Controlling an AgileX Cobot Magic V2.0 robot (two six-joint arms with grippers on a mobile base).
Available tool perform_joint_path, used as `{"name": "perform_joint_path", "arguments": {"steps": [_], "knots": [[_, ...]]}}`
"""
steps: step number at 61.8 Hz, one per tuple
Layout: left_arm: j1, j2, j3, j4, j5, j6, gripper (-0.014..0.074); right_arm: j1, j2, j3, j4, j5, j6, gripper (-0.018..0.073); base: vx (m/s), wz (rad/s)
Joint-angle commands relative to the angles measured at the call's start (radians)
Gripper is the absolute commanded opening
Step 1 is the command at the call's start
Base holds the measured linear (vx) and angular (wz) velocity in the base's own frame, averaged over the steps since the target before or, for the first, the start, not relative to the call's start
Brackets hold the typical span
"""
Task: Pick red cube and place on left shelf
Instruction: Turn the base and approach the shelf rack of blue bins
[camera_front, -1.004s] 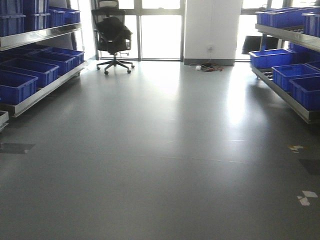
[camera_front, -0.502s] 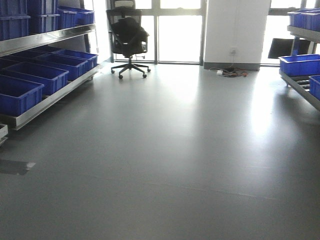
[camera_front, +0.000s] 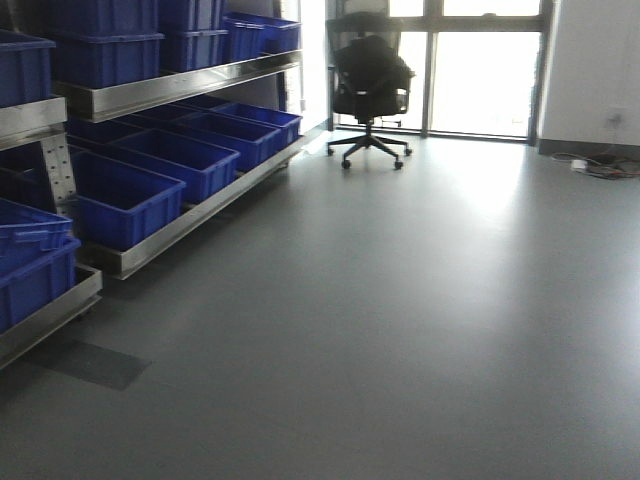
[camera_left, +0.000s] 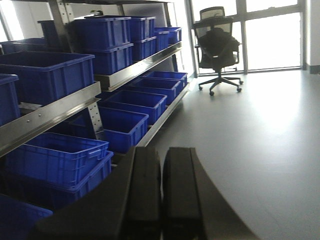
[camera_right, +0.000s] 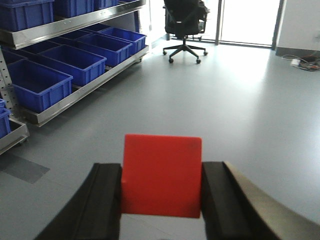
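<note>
The red cube (camera_right: 162, 175) fills the middle of the right wrist view, pinched between the two black fingers of my right gripper (camera_right: 161, 172), which is shut on it above the grey floor. My left gripper (camera_left: 161, 152) is shut with its black fingers nearly touching and nothing between them. The left shelf (camera_front: 150, 93) is a stainless-steel rack along the left wall, its tiers loaded with dark-blue crates (camera_front: 125, 195). It also shows as the left shelf (camera_left: 47, 114) in the left wrist view and as the left shelf (camera_right: 75, 22) in the right wrist view. Neither gripper appears in the front view.
A black office chair (camera_front: 370, 85) stands by the bright windows at the far end. Cables (camera_front: 605, 168) lie on the floor at the far right wall. A darker floor patch (camera_front: 88, 362) sits near the rack's low front tier (camera_front: 45, 315). Grey floor (camera_front: 420, 300) stretches ahead.
The front view has swung left: the left rack now looms larger and nearer, the chair has shifted right, and the right-hand rack has left the frame.
</note>
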Motion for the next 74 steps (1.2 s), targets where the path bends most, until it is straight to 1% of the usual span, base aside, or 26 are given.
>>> {"name": "perform_joint_path", "arguments": {"steps": [1, 31, 74], "knots": [[-0.005, 0.007, 0.022, -0.005, -0.091, 0.001, 0.0106, -0.005, 0.002, -0.029, -0.010, -0.086, -0.005, 0.0059, 0.63, 0.52], [-0.005, 0.007, 0.022, -0.005, -0.091, 0.001, 0.0106, -0.005, 0.003, -0.029, -0.010, -0.091, -0.005, 0.0059, 0.58, 0.52], [-0.005, 0.007, 0.022, -0.005, -0.091, 0.001, 0.0106, -0.005, 0.003, -0.029, -0.010, -0.091, -0.005, 0.0059, 0.49, 0.64]]}}
